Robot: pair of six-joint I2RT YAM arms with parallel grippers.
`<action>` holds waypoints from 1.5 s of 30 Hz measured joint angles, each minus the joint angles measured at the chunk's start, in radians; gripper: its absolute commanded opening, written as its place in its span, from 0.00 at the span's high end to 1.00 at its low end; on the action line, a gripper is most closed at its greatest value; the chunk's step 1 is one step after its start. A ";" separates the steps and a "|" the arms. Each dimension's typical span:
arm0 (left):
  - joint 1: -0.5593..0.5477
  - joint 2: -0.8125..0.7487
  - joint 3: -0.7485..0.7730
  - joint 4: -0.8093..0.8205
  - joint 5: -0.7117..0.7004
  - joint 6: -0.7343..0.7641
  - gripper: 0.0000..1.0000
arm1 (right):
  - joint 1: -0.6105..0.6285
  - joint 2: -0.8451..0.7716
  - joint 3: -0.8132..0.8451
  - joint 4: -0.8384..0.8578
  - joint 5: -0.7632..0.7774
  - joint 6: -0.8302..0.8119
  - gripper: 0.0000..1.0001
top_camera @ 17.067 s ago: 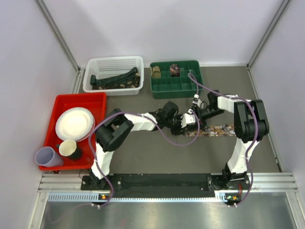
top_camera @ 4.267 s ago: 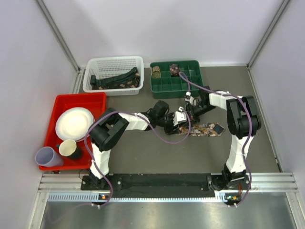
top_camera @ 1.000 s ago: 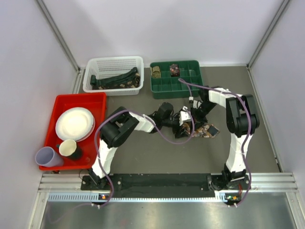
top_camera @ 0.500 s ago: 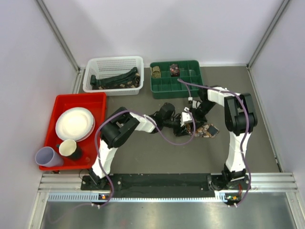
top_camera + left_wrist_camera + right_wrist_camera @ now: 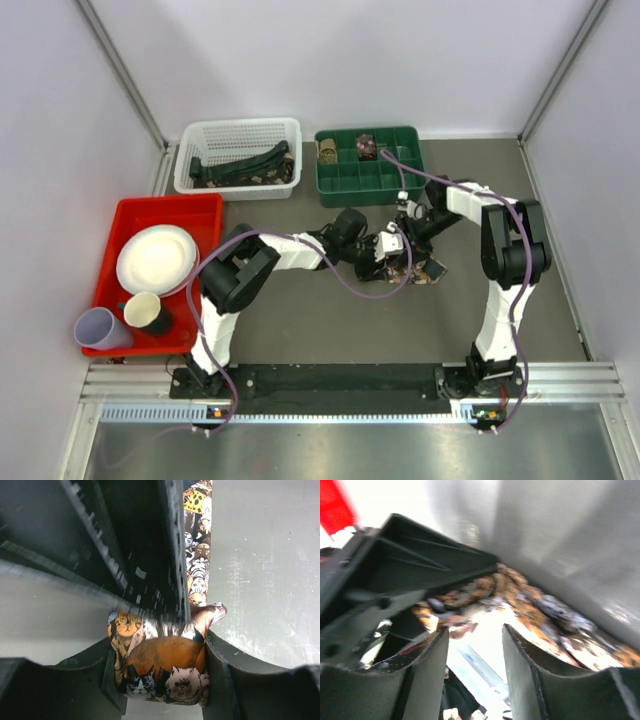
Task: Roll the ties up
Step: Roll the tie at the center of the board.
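Holding the roll together is the left gripper (image 5: 388, 252): its jaws are clamped on the coiled part of the cat-print tie (image 5: 162, 662). The coil sits on the table just in front of the green tray (image 5: 330, 190). The right gripper (image 5: 472, 635) hangs between that coil and the green tray, jaws apart and gripping nothing.

Hazards, as we judge them:
- The coil may spring loose if the left grip slackens, since no other tool restrains it.
- The unrolled tail (image 5: 197, 555) lies flat and touches the coil; lifting the coil may drag or twist it.
- Both grippers work close together, so a careless move risks finger contact.
- The purple cable (image 5: 345, 285) loops near the coil and could snag.

Clearance:
- The front wall of the green tray is near, so we have little room in that direction.
- Bare table lies on the side away from the green tray, toward the arm bases.
- The white basket (image 5: 238, 125) stands just left of the green tray.
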 measured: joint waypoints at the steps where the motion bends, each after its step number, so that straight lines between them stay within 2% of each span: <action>1: 0.000 0.001 0.011 -0.023 -0.002 0.007 0.98 | 0.002 -0.007 -0.008 0.010 -0.025 0.005 0.54; 7: -0.001 0.011 0.055 -0.099 -0.003 0.037 0.98 | 0.019 -0.011 -0.024 0.079 -0.112 0.057 0.55; 15: 0.000 0.013 0.068 -0.125 -0.002 0.051 0.98 | 0.024 -0.012 -0.024 0.090 -0.114 0.080 0.55; 17: 0.000 0.013 0.068 -0.126 -0.002 0.051 0.98 | 0.024 -0.012 -0.024 0.093 -0.116 0.084 0.74; 18: 0.000 0.013 0.068 -0.126 -0.002 0.052 0.98 | 0.026 -0.012 -0.024 0.095 -0.109 0.085 0.96; 19: 0.000 0.013 0.068 -0.127 -0.003 0.052 0.96 | 0.026 -0.012 -0.024 0.097 -0.101 0.082 1.00; 20: 0.002 0.013 0.068 -0.129 -0.002 0.053 0.90 | 0.026 -0.012 -0.024 0.097 -0.095 0.081 1.00; 22: 0.004 0.013 0.068 -0.131 0.001 0.056 0.85 | 0.026 -0.012 -0.021 0.089 -0.080 0.084 1.00; 23: 0.004 0.013 0.068 -0.131 0.002 0.056 0.75 | 0.026 -0.012 -0.021 0.087 -0.077 0.084 1.00; 25: 0.004 0.013 0.068 -0.131 0.002 0.056 0.64 | 0.026 -0.012 -0.020 0.085 -0.067 0.083 1.00; 26: 0.004 0.013 0.069 -0.131 0.002 0.055 0.54 | 0.026 -0.012 -0.020 0.085 -0.063 0.084 1.00; 28: 0.004 0.013 0.068 -0.130 0.002 0.052 0.43 | 0.027 -0.012 -0.020 0.085 -0.053 0.085 1.00; 29: 0.004 0.013 0.066 -0.124 0.002 0.048 0.29 | 0.027 -0.012 -0.020 0.085 -0.049 0.086 1.00; 32: 0.006 0.009 0.048 -0.084 0.014 0.026 0.18 | 0.033 -0.010 -0.020 0.084 -0.011 0.088 1.00; 34: 0.006 0.006 0.032 -0.047 0.021 -0.001 0.06 | 0.036 -0.010 -0.019 0.082 0.013 0.092 1.00; 36: 0.007 0.006 0.024 -0.016 0.031 -0.024 0.01 | 0.037 -0.010 -0.011 0.077 0.035 0.095 1.00; 45: 0.013 0.007 -0.062 0.202 0.040 -0.165 0.01 | 0.060 -0.010 0.018 0.043 0.142 0.095 1.00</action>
